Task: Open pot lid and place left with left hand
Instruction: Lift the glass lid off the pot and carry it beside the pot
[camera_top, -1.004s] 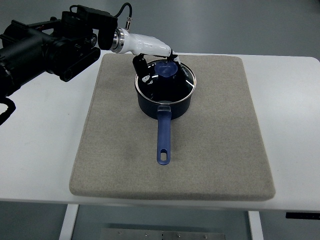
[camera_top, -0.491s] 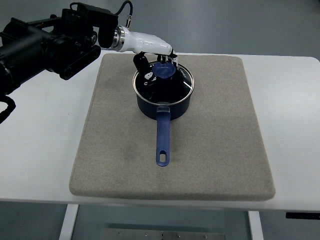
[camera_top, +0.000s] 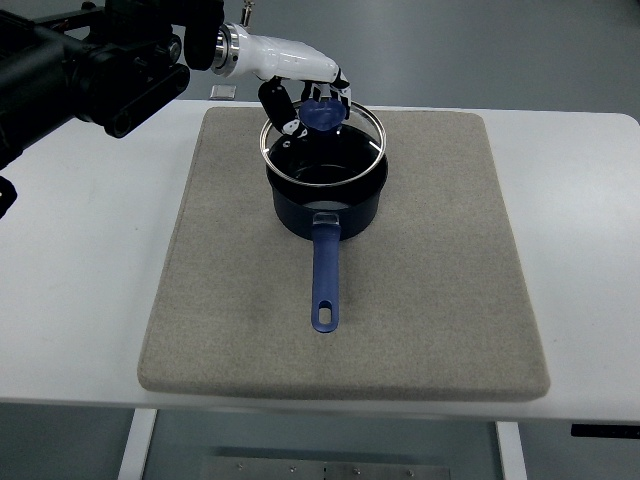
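Note:
A dark blue saucepan with a long blue handle stands on the grey mat, handle pointing toward me. Its glass lid with a metal rim and blue knob is lifted clear above the pot's far side. My left hand, white with dark fingers, comes in from the upper left and is shut on the knob, holding the lid up. The right hand is out of view.
The mat lies on a white table. The black left arm spans the upper left corner. A strip of bare mat lies left of the pot, then white tabletop beyond it.
The left hand has raised the lid off the pot, up and slightly back-left. One second ago the lid sat on the rim; now it hangs above it.

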